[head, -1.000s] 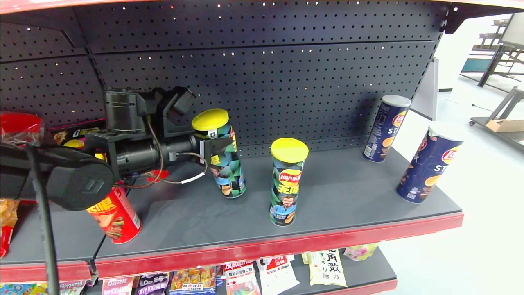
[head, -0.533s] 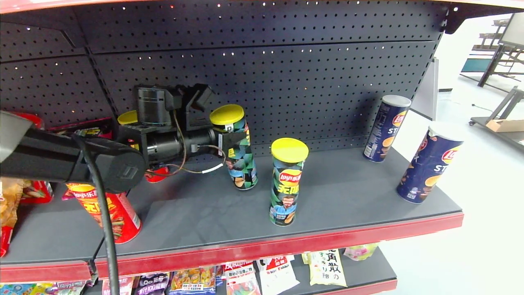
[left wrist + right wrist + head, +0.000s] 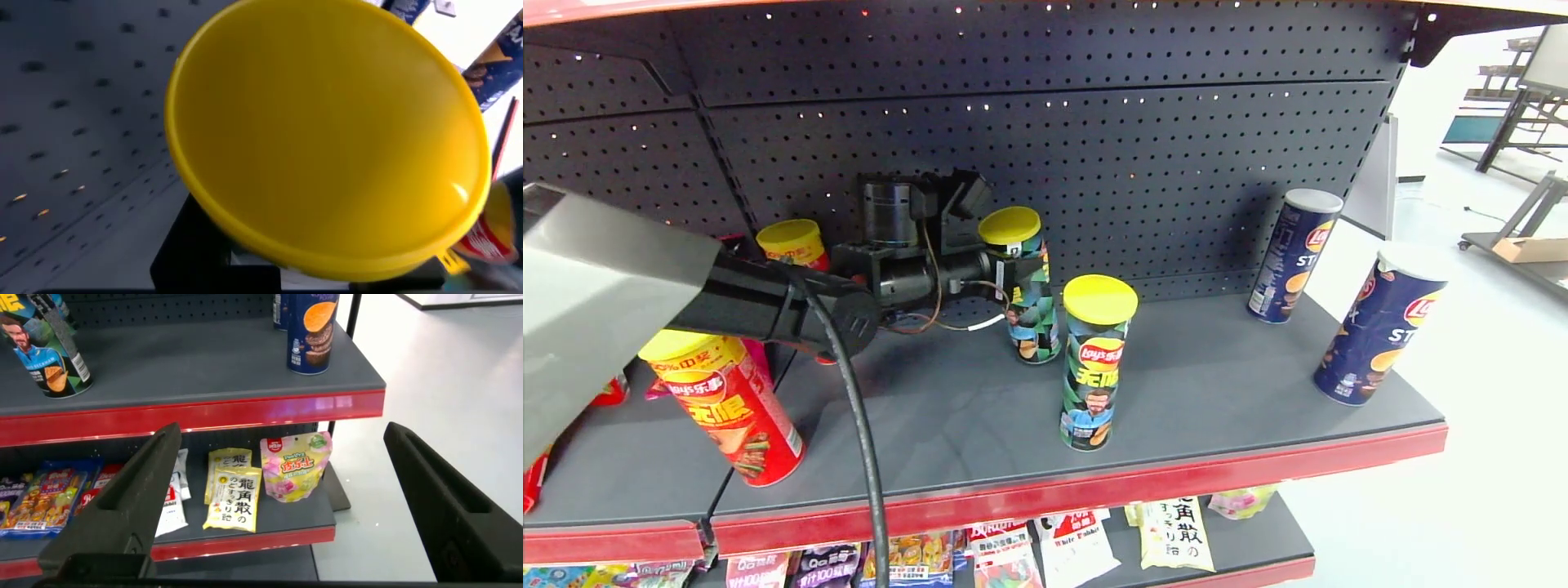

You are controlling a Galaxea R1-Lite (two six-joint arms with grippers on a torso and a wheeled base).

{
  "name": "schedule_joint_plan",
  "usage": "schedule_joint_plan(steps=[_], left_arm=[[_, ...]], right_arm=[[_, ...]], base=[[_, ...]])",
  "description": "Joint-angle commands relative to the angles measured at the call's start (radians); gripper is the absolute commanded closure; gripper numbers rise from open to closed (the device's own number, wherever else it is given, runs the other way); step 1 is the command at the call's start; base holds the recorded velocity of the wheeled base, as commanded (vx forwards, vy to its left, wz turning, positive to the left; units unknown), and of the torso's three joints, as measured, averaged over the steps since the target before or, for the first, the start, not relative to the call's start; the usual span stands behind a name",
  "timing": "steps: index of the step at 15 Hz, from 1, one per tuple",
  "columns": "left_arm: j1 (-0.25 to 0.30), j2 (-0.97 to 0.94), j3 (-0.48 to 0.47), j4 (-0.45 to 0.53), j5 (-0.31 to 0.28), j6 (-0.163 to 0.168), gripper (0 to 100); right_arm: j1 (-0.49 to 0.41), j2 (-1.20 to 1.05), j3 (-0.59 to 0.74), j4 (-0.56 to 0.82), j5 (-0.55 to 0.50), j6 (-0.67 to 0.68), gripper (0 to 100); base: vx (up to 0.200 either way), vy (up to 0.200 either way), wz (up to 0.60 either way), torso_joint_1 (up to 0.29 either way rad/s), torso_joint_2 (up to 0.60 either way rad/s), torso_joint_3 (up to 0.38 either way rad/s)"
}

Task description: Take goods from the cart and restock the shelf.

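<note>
Head view: the dark grey shelf board (image 3: pixel 1217 384) with its red front lip carries the goods, backed by a black perforated back panel (image 3: pixel 1094 147). The landmark is the front green chip can (image 3: pixel 1097 363), which stands upright near the lip at about mid-width. The left arm (image 3: pixel 768 298) stretches in from the left of that can, well behind it. Far to the can's left, near the lip, stands a large red chip can (image 3: pixel 731 408); a rear red chip can (image 3: pixel 796 243) sits behind and left of the landmark, against the panel. Well to the landmark's right the near blue chip can (image 3: pixel 1380 327) stands by the board's right end, and the far blue chip can (image 3: pixel 1290 257) is behind it by the panel. Just behind and slightly left of the landmark is the held green chip can (image 3: pixel 1037 327), roughly upright and apart from it. The left tool (image 3: pixel 1017 282) is clamped on its upper body, and I cannot tell whether its base touches the board. The left wrist view looks down on this can's yellow lid (image 3: pixel 327 131). Below the landmark, the lower shelf (image 3: pixel 1258 523) holds snack bags (image 3: pixel 1172 535). In the right wrist view the right tool (image 3: pixel 282 437) is spread wide with nothing between its fingers, low and in front of the landmark.
</note>
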Motion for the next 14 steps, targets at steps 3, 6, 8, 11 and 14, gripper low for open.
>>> schedule_joint_plan(steps=[3,6,8,11,14], left_arm=[[-0.021,0.052,-0.04,-0.003,-0.037,0.003,100],[-0.028,0.073,-0.083,0.001,-0.044,0.003,100],[-0.028,0.087,-0.087,0.001,-0.043,0.019,100],[-0.03,0.107,-0.101,0.0,-0.043,0.049,100],[-0.03,0.129,-0.118,-0.002,-0.043,0.049,100]], right_arm=[[0.001,0.0,0.0,0.0,0.001,0.0,0],[0.001,0.0,0.0,0.0,0.001,0.0,0],[0.001,0.0,0.0,0.0,0.001,0.0,0],[-0.001,0.0,0.0,0.0,0.001,0.0,0],[0.001,0.0,0.0,0.0,0.001,0.0,0]], base=[[0.0,0.0,0.0,0.0,0.0,0.0],[0.0,0.0,0.0,0.0,0.0,0.0],[0.0,0.0,0.0,0.0,0.0,0.0],[0.0,0.0,0.0,0.0,0.0,0.0],[0.0,0.0,0.0,0.0,0.0,0.0]])
